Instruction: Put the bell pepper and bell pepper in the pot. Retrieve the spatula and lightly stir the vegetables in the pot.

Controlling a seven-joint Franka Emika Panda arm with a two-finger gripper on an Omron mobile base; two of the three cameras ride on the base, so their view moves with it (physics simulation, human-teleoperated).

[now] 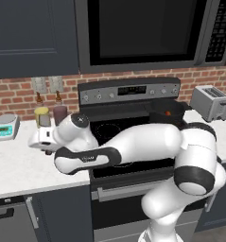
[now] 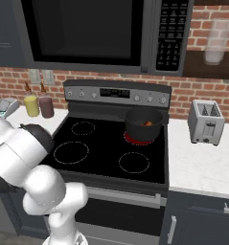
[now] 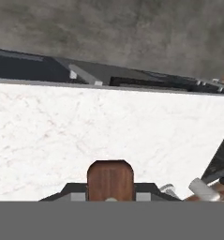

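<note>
**Arm out over the left bench, pot waiting on the back burner**

White marble bench (image 1: 20, 165) runs left of the black stove (image 2: 106, 148), dark cabinets below, red brick wall behind, a big microwave (image 2: 87, 33) hanging above the cooktop; more bench to the right of the stove carries the silver toaster (image 2: 206, 122); on the left bench, against the wall, a small scale (image 1: 5, 126), a yellow jar (image 1: 41, 116) and a dark reddish jar (image 1: 60, 113) just beside each other, under two wall outlets.

The pot (image 2: 143, 123) sits on the rear right burner, red band glowing at its base; inside it a patch of orange-red, a bell pepper (image 2: 148, 124); whether both peppers are in there, cannot tell, the pot wall hides the rest.

The arm reaches left across the stove front, hand low over the left bench; the gripper itself is tucked behind the wrist in the left base view. In the hand view the marble bench spreads ahead, its edge and dark cabinet fronts beyond; at the bottom a reddish-brown wooden end, the spatula (image 3: 110, 180) handle, stands right between where the fingers sit; the fingertips are cut off by the bottom edge, so whether the fingers are clamped on it or parted, cannot tell; the blade is out of sight.
</note>
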